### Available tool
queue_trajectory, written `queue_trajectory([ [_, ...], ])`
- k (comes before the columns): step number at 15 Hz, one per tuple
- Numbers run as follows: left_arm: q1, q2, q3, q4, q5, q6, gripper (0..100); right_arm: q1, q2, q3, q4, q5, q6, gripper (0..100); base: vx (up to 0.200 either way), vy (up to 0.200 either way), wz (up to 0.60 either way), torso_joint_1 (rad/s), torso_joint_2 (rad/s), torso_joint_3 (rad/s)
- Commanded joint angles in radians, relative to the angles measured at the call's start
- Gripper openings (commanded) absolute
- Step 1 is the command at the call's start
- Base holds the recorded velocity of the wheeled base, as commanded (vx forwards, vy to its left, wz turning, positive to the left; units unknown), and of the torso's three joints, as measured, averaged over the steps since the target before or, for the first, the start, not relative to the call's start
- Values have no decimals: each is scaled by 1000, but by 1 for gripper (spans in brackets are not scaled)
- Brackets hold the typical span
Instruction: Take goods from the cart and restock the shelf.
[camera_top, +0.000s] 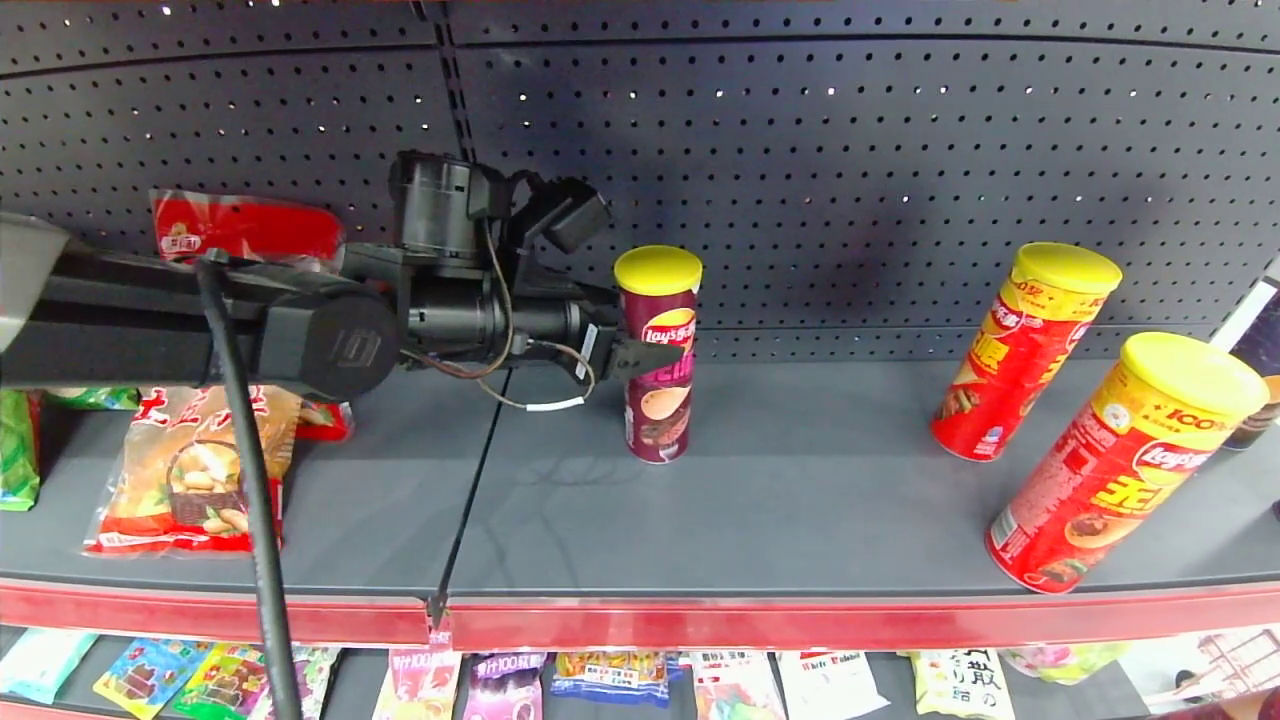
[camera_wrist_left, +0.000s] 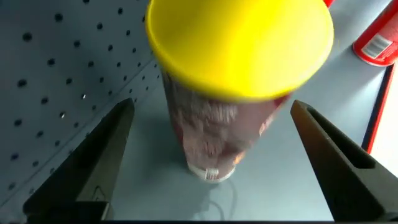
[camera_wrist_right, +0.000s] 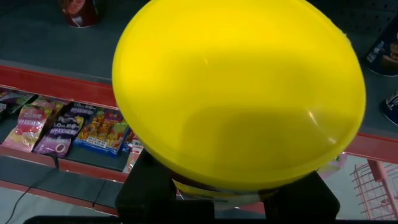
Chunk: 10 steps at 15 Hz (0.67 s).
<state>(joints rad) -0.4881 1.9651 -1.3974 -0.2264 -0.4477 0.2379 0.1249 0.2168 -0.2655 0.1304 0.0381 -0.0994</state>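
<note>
Shelf (camera_top: 800, 480): a grey board with a red front strip (camera_top: 800, 620) is backed by dark pegboard (camera_top: 850, 150); snack packets (camera_top: 610, 680) are laid out on the tier below.
Left gripper (camera_wrist_left: 212, 112): it is spread wide about the maroon can, with one finger on each side and neither seen to touch it.
Maroon can (camera_top: 658, 370): it is stood upright toward the back of the board, with its yellow lid on.
Right gripper (camera_wrist_right: 227, 199): it is judged to be closed on a second can (camera_wrist_right: 239, 93) just under its yellow lid (the body is mostly hidden by that lid), which is held in front of the red strip.
Farther red can (camera_top: 1010, 350): it is set well to the right of the maroon can.
Nearer red can (camera_top: 1130, 460): it is set close to the front strip.
Progress: the maroon can is still to be gripped, with the closing of the left gripper not yet made. The second can is yet to be shelved. How many goods remain to be fetched cannot be told.
Labels: logos and printed wording are carried by all the cans, and peanuts are pictured on a bag (camera_top: 190, 470) at the left. The wording itself is left unread.
</note>
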Motion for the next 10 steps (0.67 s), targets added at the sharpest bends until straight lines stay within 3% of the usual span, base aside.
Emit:
queue_trajectory([
  [1, 0, 32, -35, -1, 0, 0, 100, -1, 4, 3, 1, 0, 0, 0, 0, 0, 0, 0, 0, 0],
  [6, -9, 58, -44, 1, -39, 1, 100, 1, 26, 2, 0, 0, 7, 0, 0, 0, 0, 0, 0, 0],
  [7, -7, 61, -44, 1, -51, 21, 100, 1, 32, 3, 0, 0, 7, 0, 0, 0, 0, 0, 0, 0],
  [8, -6, 66, -43, 1, -54, 40, 0, 1, 33, 3, 0, 2, 7, 0, 0, 0, 0, 0, 0, 0],
  [10, -6, 64, -43, 10, -69, 41, 0, 1, 41, 2, 0, 2, 7, 0, 0, 0, 0, 0, 0, 0],
])
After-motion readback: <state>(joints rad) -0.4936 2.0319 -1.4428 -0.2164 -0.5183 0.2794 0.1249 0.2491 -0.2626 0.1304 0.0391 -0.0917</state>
